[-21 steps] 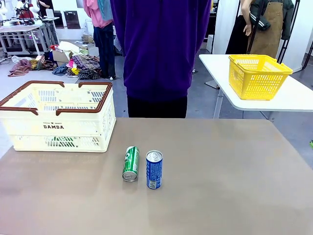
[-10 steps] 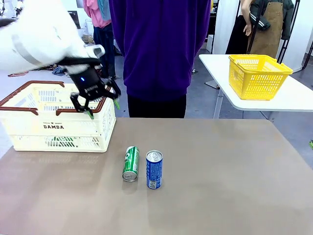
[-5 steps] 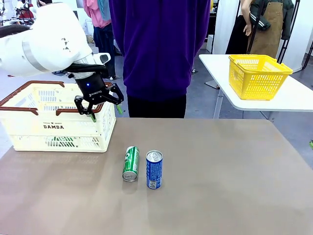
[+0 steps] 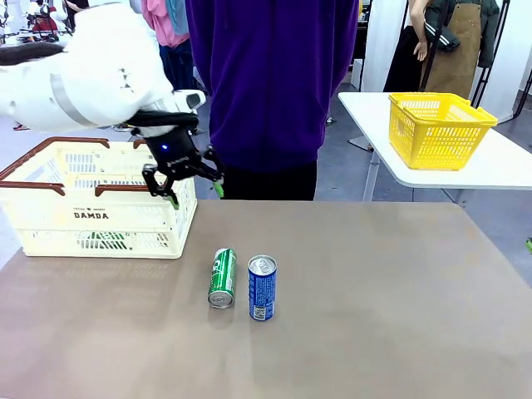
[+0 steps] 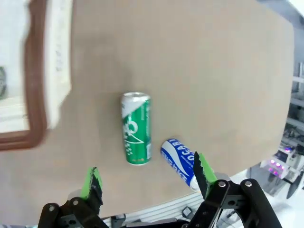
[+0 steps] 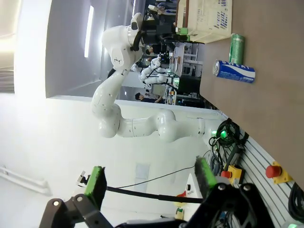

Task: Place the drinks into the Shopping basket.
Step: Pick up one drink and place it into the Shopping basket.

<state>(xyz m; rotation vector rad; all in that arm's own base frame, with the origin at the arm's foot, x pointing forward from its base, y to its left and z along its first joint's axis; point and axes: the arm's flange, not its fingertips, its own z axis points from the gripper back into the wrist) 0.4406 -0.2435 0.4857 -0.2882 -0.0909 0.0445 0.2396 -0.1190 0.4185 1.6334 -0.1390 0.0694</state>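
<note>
Front view: left pincer (image 4: 196, 196) upper left, apart, empty, near cream slatted plastic crate (image 4: 46, 218).
Centre: green metal can (image 4: 222, 278) lying, blue metal can (image 4: 262, 288) upright.
Right pincer (image 6: 149, 179): apart, empty.

Robotics lab, white arm (image 4: 91, 75), red stop button (image 6: 271, 171), clothing piles (image 4: 137, 112) on floor

Beyond the brown table (image 4: 374, 324), a white side table (image 4: 499, 170) holding a yellow basket (image 4: 436, 141) stands on grey floor (image 4: 345, 179)

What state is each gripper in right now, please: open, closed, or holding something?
Left gripper: open, holding nothing, in the air by the basket.
Right gripper: open, holding nothing.
</note>
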